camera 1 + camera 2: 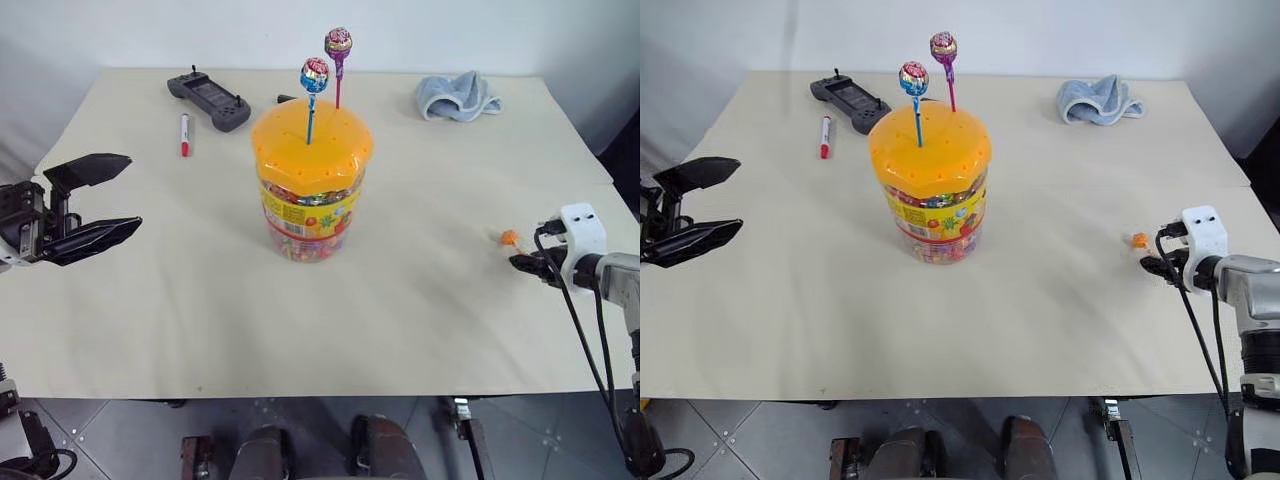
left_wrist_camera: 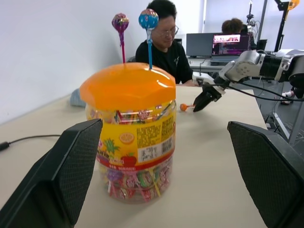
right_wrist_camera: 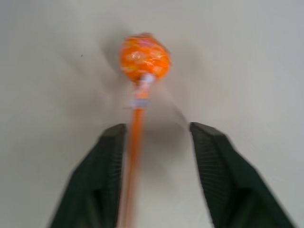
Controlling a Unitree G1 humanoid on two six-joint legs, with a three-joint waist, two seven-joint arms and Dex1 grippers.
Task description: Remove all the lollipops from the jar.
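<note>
The clear jar [image 1: 311, 190] with its orange domed lid stands mid-table. A blue lollipop [image 1: 314, 76] and a purple lollipop [image 1: 338, 42] stick upright out of the lid. An orange lollipop [image 3: 144, 58] lies on the table at the right, its head just past my right gripper [image 1: 520, 261]. That gripper is open, and the stick runs between its fingers close to one of them. My left gripper [image 1: 115, 195] is open and holds nothing. It hovers left of the jar and faces it.
At the table's back left are a black game controller [image 1: 210, 99] and a red marker [image 1: 185, 134]. A blue-grey cloth [image 1: 458, 97] is at the back right. A person [image 2: 164, 42] sits behind the table's right side, near laptops.
</note>
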